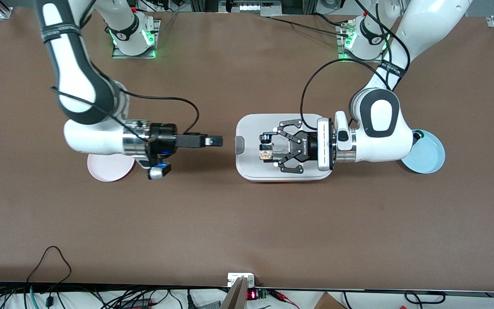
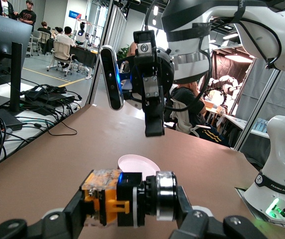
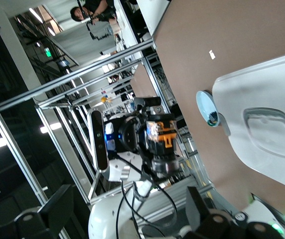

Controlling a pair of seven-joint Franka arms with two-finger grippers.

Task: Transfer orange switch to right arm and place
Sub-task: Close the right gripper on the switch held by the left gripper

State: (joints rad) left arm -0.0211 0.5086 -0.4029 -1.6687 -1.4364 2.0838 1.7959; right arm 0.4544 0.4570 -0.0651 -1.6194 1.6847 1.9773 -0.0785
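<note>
The orange switch (image 1: pixel 265 153), a black cylinder with an orange body and a silver ring, lies crosswise in my left gripper (image 1: pixel 267 150), which is shut on it. The left gripper hangs over the white tray (image 1: pixel 251 126) at mid-table. The left wrist view shows the orange switch (image 2: pixel 125 199) clamped end to end between the fingers (image 2: pixel 75 211). My right gripper (image 1: pixel 219 140) hangs open and empty over bare table between the pink plate (image 1: pixel 107 168) and the tray, pointing at the switch, a gap away. In the right wrist view the orange switch (image 3: pixel 160 139) is straight ahead.
A light blue plate (image 1: pixel 426 156) lies at the left arm's end of the table, partly under the left arm, with a small green-capped part (image 1: pixel 419 136) on it. The pink plate sits partly under the right arm. Cables run along the table edge nearest the front camera.
</note>
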